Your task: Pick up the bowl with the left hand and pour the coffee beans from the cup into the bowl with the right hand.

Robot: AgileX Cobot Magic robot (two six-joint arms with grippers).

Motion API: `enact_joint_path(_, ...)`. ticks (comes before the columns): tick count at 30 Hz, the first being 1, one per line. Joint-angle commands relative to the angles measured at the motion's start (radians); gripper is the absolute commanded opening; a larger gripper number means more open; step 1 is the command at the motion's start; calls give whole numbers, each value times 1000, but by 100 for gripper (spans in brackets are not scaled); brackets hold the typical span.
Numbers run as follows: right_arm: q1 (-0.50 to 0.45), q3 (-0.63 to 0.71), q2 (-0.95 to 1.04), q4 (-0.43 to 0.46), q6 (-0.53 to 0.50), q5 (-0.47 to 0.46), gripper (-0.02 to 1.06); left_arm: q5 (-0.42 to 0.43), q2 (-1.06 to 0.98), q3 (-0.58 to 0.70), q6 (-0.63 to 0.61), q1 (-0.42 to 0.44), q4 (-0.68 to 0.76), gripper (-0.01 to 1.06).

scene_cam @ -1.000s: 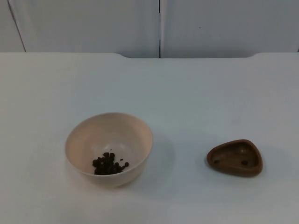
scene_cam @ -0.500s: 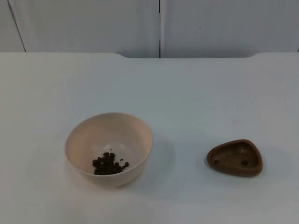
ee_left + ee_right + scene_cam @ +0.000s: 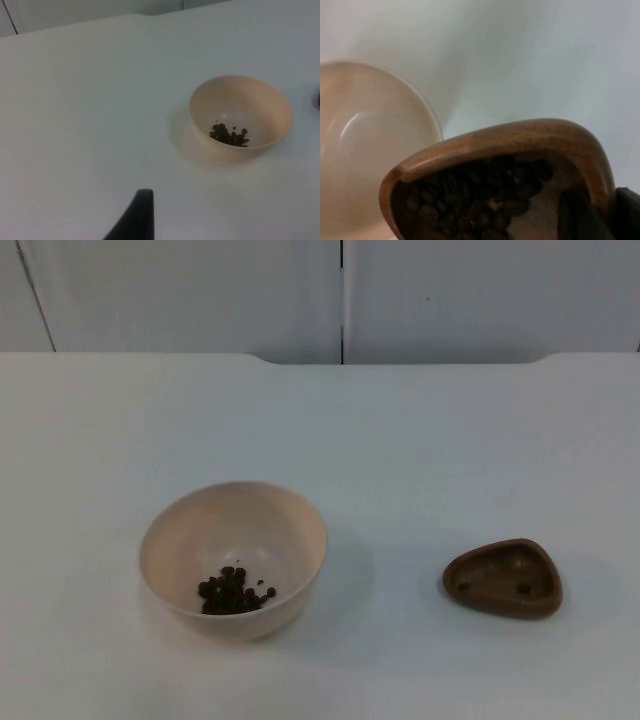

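Observation:
In the top view a cream bowl (image 3: pixel 234 558) stands on the white table left of centre, with a small heap of coffee beans (image 3: pixel 233 592) in it. The brown wooden cup (image 3: pixel 503 578) sits on the table to its right, holding two beans, with no arm near either. The left wrist view has the bowl (image 3: pixel 241 116) and its beans (image 3: pixel 229 135) well ahead of my left gripper (image 3: pixel 135 217). The right wrist view disagrees: there the cup (image 3: pixel 500 150) is full of beans (image 3: pixel 480 197), close against my right gripper (image 3: pixel 600 215), over a bowl (image 3: pixel 365 145) with no beans.
The white table (image 3: pixel 420 450) runs back to the grey partition wall (image 3: pixel 340 295). Bare table surrounds the bowl and the cup on all sides.

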Motion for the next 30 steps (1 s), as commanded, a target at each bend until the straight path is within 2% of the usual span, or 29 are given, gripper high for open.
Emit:
enact_joint_path(1, -4, 3, -3, -2, -1, -3, 87, -3, -4, 5, 2, 2, -2, 105)
enact_joint_path(4, -4, 3, -3, -2, -1, -3, 104, -3, -4, 5, 2, 2, -2, 105)
enact_joint_path(30, -4, 3, -3, -2, -1, -5, 105, -3, -4, 5, 2, 2, -3, 105)
